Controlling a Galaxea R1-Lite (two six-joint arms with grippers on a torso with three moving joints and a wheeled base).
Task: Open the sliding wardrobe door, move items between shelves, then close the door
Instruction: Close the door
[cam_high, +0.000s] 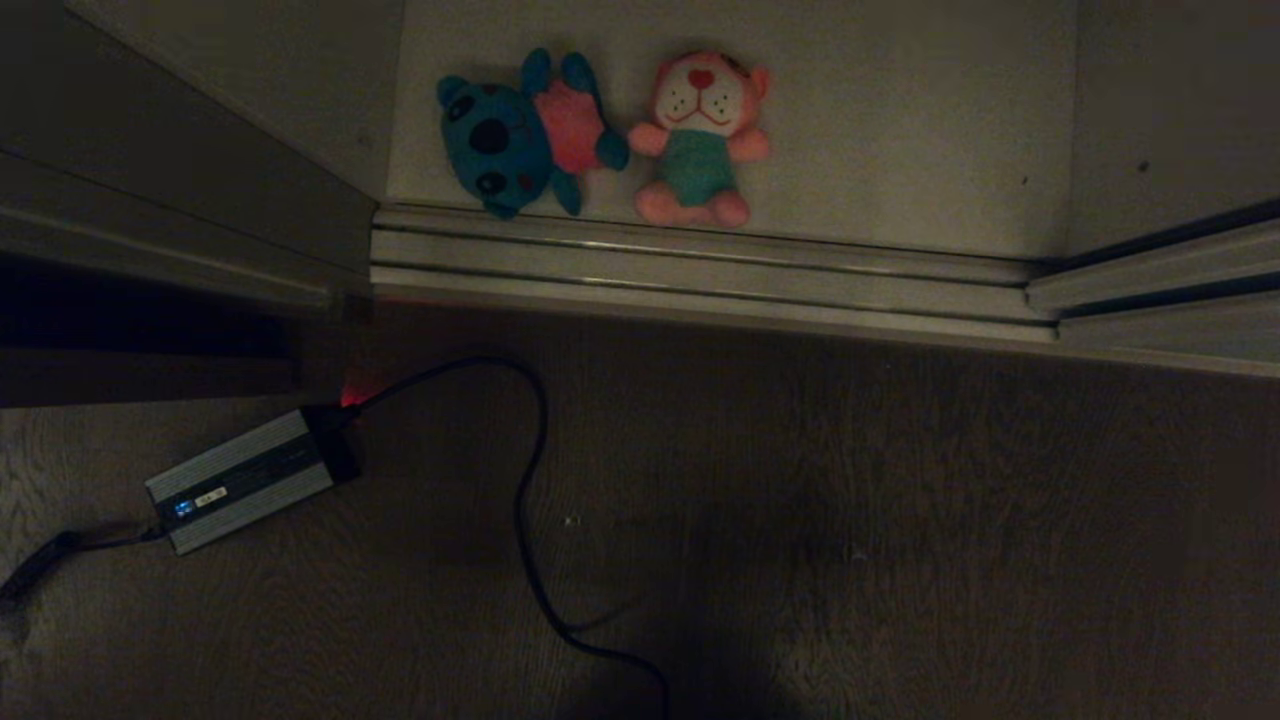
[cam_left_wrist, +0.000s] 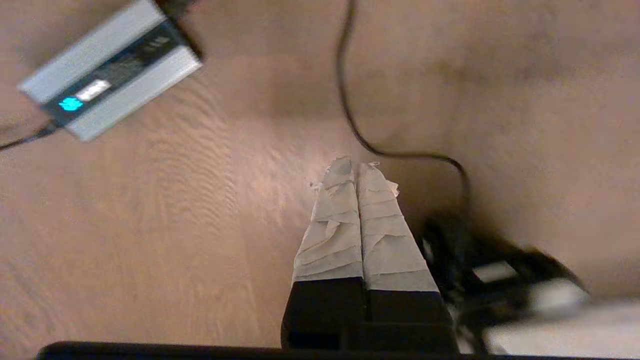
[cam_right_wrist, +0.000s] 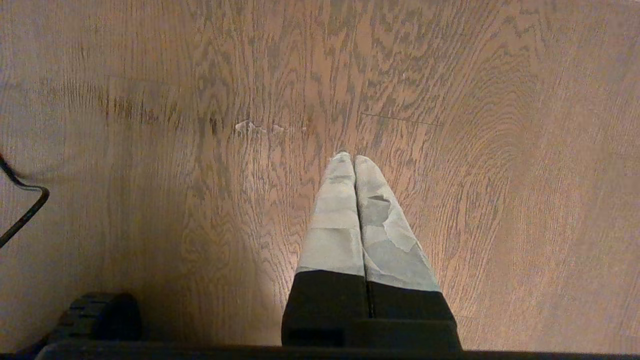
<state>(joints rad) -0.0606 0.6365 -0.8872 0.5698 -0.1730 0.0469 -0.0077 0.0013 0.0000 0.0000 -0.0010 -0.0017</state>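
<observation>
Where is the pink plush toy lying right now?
In the head view, the pink plush toy lies on the bottom shelf, just behind the door track, with the blue plush toy touching its left side.

Head view dim overall. Wood floor (cam_high: 900, 520) nearly black toward the lower edge, with a broad shadow at bottom centre. Brightest area is the pale shelf (cam_high: 900, 130); light seems to fall from above. Small red glow beside the power adapter (cam_high: 250, 480). Left wrist view warm-toned and motion-blurred: adapter edges smeared, lower right corner unreadable. Right wrist view sharp, wood grain crisp, darker at lower left.
</observation>
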